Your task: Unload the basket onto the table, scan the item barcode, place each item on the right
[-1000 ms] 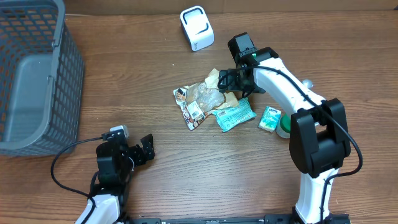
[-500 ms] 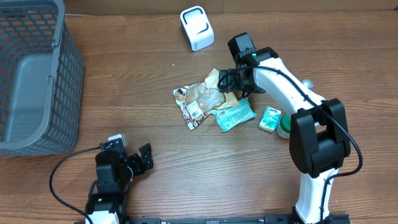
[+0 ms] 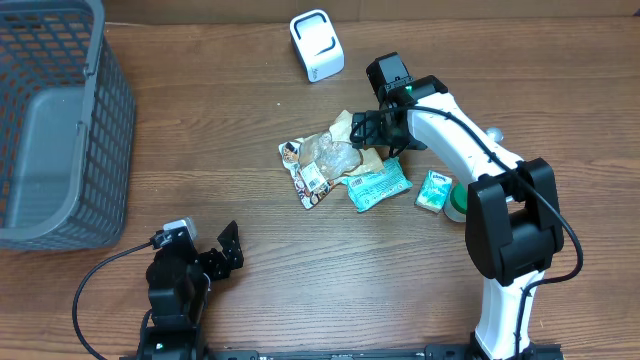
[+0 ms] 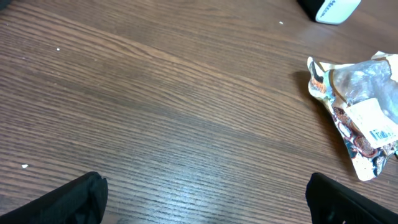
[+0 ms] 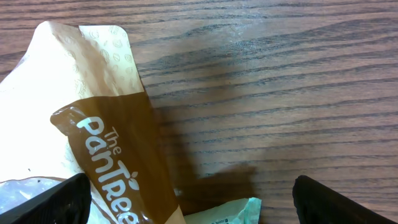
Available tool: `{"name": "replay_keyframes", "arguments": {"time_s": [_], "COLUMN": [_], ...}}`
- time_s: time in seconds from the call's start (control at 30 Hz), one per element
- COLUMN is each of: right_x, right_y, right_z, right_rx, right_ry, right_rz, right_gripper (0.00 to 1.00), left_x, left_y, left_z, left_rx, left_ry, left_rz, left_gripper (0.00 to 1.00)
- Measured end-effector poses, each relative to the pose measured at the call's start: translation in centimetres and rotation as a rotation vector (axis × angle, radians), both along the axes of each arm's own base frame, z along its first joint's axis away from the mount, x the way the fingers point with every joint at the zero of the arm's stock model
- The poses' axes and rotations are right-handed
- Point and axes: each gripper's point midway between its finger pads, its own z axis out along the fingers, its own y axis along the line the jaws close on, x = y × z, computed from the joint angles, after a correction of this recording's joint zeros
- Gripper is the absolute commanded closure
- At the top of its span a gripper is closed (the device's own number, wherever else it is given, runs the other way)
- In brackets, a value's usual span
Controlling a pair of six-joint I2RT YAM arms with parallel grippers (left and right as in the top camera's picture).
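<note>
- Your left gripper (image 3: 231, 251) sits at the near left of the brown wooden table (image 3: 200, 130). Its jaws are spread wide with nothing between them, and only bare wood lies below.
- At the centre, the crumpled clear-and-brown snack packet (image 3: 315, 170) lies flat, well apart from that gripper. Its white barcode label (image 4: 372, 123) faces up.
- Touching its right side is a teal foil packet (image 3: 378, 186). Further right stands a small green carton (image 3: 433, 190).
- Your right gripper (image 3: 366, 134) hangs over the far edge of the pile, above a tan paper bag (image 5: 93, 118). Its jaws are wide apart, gripping nothing. Contact with the bag cannot be confirmed.
- The grey mesh basket (image 3: 110, 120) occupies the left edge.
- The white box-shaped scanner (image 3: 316, 45) stands at the far centre, apart from the pile.
</note>
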Motion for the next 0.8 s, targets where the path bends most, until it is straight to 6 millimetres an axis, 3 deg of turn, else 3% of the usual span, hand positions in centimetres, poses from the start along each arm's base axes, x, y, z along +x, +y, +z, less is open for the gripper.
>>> {"name": "replay_keyframes", "arguments": {"time_s": [0.13, 0.37, 0.6, 0.8], "right_x": [0.0, 0.0, 0.0, 0.0], "right_y": [0.0, 0.0, 0.0, 0.0], "right_z": [0.0, 0.0, 0.0, 0.0], "right_rx": [0.0, 0.0, 0.0, 0.0], "right_ry": [0.0, 0.0, 0.0, 0.0], "right_rz": [0.0, 0.0, 0.0, 0.0], "right_gripper": [0.0, 0.0, 0.0, 0.0], "left_x": [0.2, 0.7, 0.7, 0.5], "left_y": [0.0, -0.1, -1.5, -1.6], "left_z": [0.9, 4.3, 7.0, 8.7], "left_rx": [0.002, 0.008, 0.033, 0.053], "left_ry": [-0.042, -0.191, -0.308, -0.385], "left_rz": [0.0, -0.005, -0.074, -0.082], "left_gripper": [0.01, 0.0, 0.01, 0.01]}}
